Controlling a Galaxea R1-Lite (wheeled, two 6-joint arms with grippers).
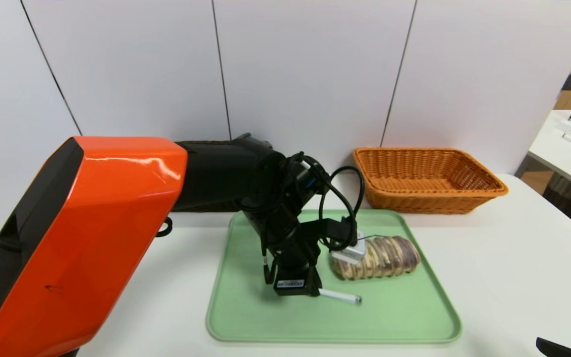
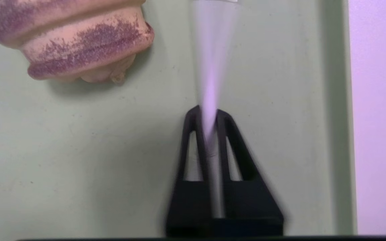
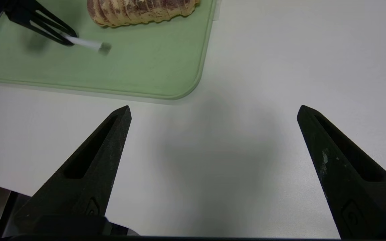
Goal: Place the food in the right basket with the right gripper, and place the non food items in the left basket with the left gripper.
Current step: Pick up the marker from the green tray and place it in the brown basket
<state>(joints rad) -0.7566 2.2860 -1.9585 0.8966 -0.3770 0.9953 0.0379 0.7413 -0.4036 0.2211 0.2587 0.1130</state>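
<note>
Clamped on the white pen (image 2: 212, 83), my left gripper (image 2: 207, 115) sits low over the green tray (image 1: 394, 317), near its middle. Both fingers (image 2: 190, 140) pinch the barrel from either side, with most of the pen sticking out beyond the tips. From my head camera the free end points toward three o'clock, and the pen lies at about seven o'clock of the bread roll (image 1: 375, 258), near it but apart.

That pen is light, stiff and smooth, so it will not bend, but it could swivel or slide in a pinch this narrow. Since I grip it close to one end, the long free part may droop or swing when I carry it. The wrist picture smears the barrel, so I cannot say for sure whether it is off the tray or resting on it.

Behind my left arm at roughly eleven o'clock of the tray, only a sliver of the dark left basket (image 1: 206, 206) shows, and the pen belongs there. I see no brush in any view.

My right gripper (image 3: 213, 113) hangs spread wide and empty over the white table (image 1: 513, 258), off the tray's near right corner. The roll looks soft and ridged, light for its bulk; I would take it across the middle of its narrow width, gently enough not to crush it. The orange right basket (image 1: 484, 191) stands at one o'clock of the roll, just past the tray's far edge.
</note>
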